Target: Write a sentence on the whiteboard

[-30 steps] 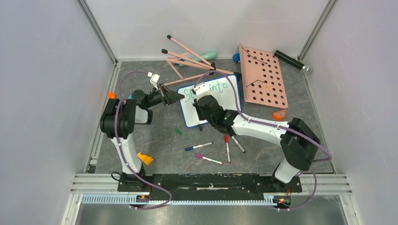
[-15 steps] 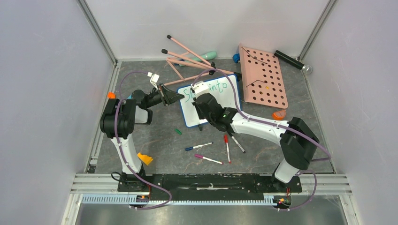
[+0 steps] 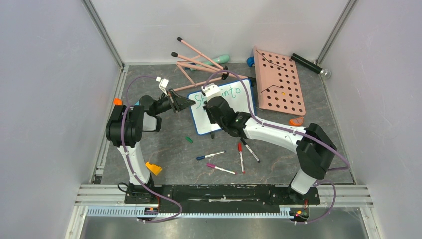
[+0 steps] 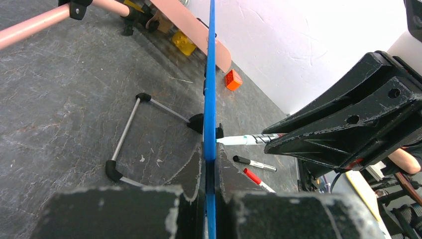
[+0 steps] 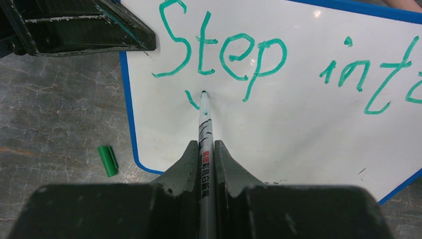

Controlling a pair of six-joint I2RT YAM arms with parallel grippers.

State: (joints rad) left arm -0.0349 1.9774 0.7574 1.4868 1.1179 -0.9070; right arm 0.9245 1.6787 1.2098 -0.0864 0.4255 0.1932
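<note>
The left gripper (image 4: 210, 164) is pinched tight on the whiteboard (image 3: 238, 105), its fingers closed flat against both faces of the blue frame at the board's left edge. The whiteboard stands on the grey table between the two arms, tilted on its small black feet. Just off the board's lower left corner a green cap (image 5: 107, 160) lies on the table.

On the board the sentence (image 5: 224, 55) so far reads "Step into" in green along the top line. Below "Step" there is one short green stroke, and the tip of the green marker (image 5: 204, 117) touches the board just right of it. The right gripper (image 5: 204, 149) hovers over the board's left half, its fingers closed narrowly on the marker's barrel.

In front of the whiteboard's near edge lie four loose markers (image 3: 241, 157). Right of the whiteboard lies the pink board with round holes (image 3: 279, 81).
</note>
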